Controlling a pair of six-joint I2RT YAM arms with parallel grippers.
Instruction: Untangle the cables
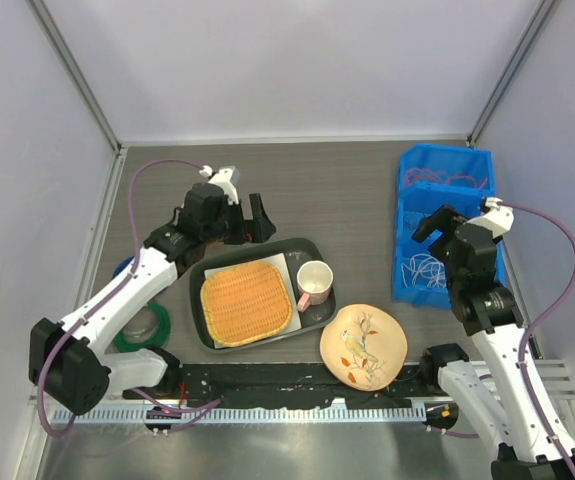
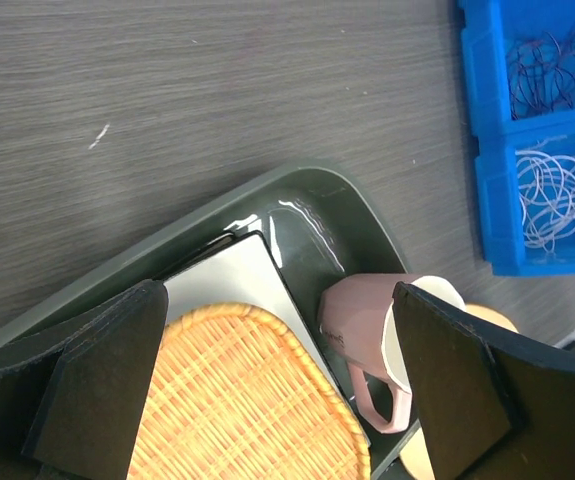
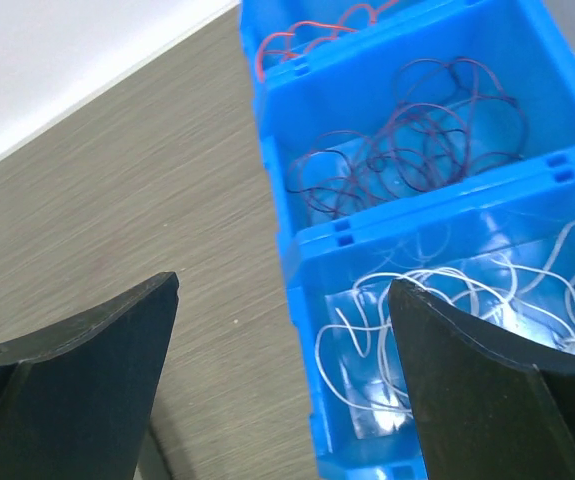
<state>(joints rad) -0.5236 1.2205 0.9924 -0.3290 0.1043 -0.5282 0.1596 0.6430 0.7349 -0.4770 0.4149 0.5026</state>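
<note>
The cables lie in a blue three-part bin (image 1: 445, 160) at the right, one colour per compartment. In the right wrist view red-orange wires (image 3: 307, 35) fill the far part, dark purple wires (image 3: 407, 140) the middle, and white wires (image 3: 447, 310) the near part. White wires (image 1: 427, 268) and red wires (image 1: 445, 180) also show from above. My right gripper (image 1: 437, 232) (image 3: 282, 370) is open and empty, hovering over the bin's left wall. My left gripper (image 1: 250, 225) (image 2: 277, 390) is open and empty above the far edge of the dark tray (image 1: 277, 246).
The tray holds a woven orange mat (image 1: 245, 300) on a white sheet and a pink mug (image 1: 314, 283). A plate with a bird picture (image 1: 364, 345) sits near the front. Green (image 1: 147, 325) and blue (image 1: 122, 267) tape rings lie under the left arm. Walls enclose three sides.
</note>
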